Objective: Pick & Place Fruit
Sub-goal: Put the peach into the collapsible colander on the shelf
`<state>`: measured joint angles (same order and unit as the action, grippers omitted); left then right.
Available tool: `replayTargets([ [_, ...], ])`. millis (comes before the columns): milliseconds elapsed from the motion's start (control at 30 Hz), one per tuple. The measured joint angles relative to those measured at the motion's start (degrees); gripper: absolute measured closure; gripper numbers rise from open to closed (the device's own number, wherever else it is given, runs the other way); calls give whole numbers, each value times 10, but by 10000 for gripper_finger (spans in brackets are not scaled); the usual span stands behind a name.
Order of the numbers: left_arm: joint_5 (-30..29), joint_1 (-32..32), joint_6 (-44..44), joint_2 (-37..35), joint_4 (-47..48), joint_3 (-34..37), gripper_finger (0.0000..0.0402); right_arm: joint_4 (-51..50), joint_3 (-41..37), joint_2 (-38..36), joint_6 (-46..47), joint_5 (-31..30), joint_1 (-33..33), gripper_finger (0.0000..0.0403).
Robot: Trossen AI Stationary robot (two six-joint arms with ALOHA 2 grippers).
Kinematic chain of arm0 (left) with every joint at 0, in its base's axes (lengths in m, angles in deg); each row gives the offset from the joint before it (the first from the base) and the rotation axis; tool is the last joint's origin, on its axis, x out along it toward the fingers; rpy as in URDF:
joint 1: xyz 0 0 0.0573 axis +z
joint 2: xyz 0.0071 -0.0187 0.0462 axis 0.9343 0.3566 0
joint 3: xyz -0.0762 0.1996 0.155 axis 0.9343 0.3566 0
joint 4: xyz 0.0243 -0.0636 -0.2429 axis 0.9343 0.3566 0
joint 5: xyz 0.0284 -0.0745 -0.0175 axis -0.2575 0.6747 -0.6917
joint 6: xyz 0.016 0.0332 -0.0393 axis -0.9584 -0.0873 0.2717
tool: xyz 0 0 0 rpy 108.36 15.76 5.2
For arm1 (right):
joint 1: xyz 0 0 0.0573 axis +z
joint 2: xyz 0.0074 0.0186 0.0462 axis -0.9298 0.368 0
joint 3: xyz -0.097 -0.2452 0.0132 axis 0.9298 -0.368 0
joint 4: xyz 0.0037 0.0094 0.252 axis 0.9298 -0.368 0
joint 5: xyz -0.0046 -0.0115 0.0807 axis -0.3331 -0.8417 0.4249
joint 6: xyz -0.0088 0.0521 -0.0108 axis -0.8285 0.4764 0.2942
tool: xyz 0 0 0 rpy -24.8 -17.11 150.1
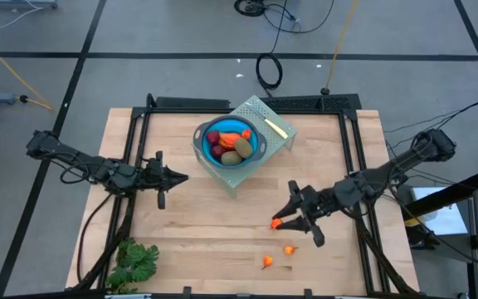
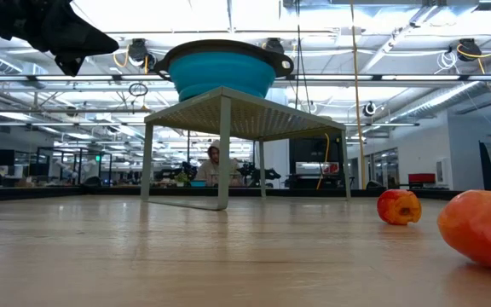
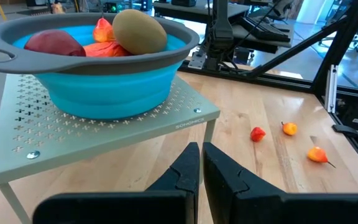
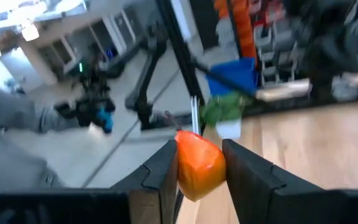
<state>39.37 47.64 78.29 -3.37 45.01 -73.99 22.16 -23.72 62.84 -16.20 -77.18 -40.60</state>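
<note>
An orange fruit is clenched in the right hand; the bowl lies up-left across the bench, nearer the closed left hand.

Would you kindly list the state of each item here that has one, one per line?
Left pincer: shut, empty, hanging left of the stand.
Right pincer: shut on an orange fruit piece.
Blue bowl: upright on the perforated stand, holding fruit.
Three small red and orange pieces: lying loose on the table.
Leafy green bunch: lying on the table's near-left corner.
</note>
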Motion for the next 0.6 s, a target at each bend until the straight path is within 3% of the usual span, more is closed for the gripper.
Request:
replayTargets([
  [200, 0, 0, 13, 0, 0, 0, 382, 111, 0, 0, -21, -46, -60, 290],
  [500, 0, 0, 14, 0, 0, 0, 382, 260, 0, 0, -8, -39, -168, 292],
  [600, 0, 0, 14, 0, 0, 0, 382, 293, 0, 0, -8, -11, -199, 292],
])
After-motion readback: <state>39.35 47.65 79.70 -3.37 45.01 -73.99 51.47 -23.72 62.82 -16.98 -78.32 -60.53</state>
